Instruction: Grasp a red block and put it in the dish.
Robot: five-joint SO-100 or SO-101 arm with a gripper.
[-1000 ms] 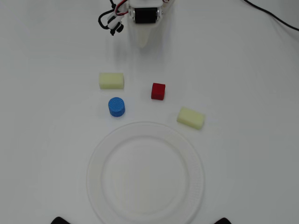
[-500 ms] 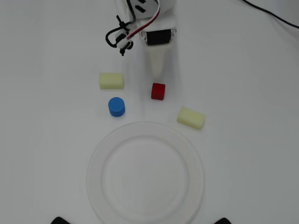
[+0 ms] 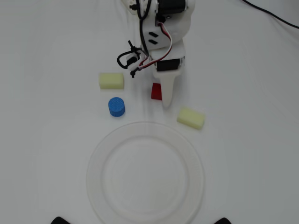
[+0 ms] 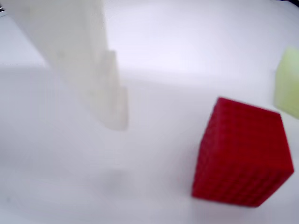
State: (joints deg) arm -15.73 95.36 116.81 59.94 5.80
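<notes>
The small red block [image 3: 155, 92] rests on the white table, half covered on its right side by the arm in the overhead view. My white gripper [image 3: 166, 103] reaches down past it, its tip just beyond the block's right edge. In the wrist view the red block [image 4: 243, 158] fills the lower right, and one pale finger [image 4: 105, 93] hangs to its left, apart from it. No second finger shows, so the jaws' state is unclear. The dish [image 3: 93, 172], a large round white plate, lies empty below the blocks.
A pale yellow block [image 3: 111, 80] and a blue cylinder [image 3: 116, 106] lie left of the red block. Another yellow block [image 3: 190, 118] sits at its lower right, also seen in the wrist view [image 4: 288, 88]. A black cable [image 3: 271, 16] crosses the top right corner.
The arm has stretched down from the top edge toward the dish. Its tip went from well above the red block to just past the block's right side. The blocks have not moved.
</notes>
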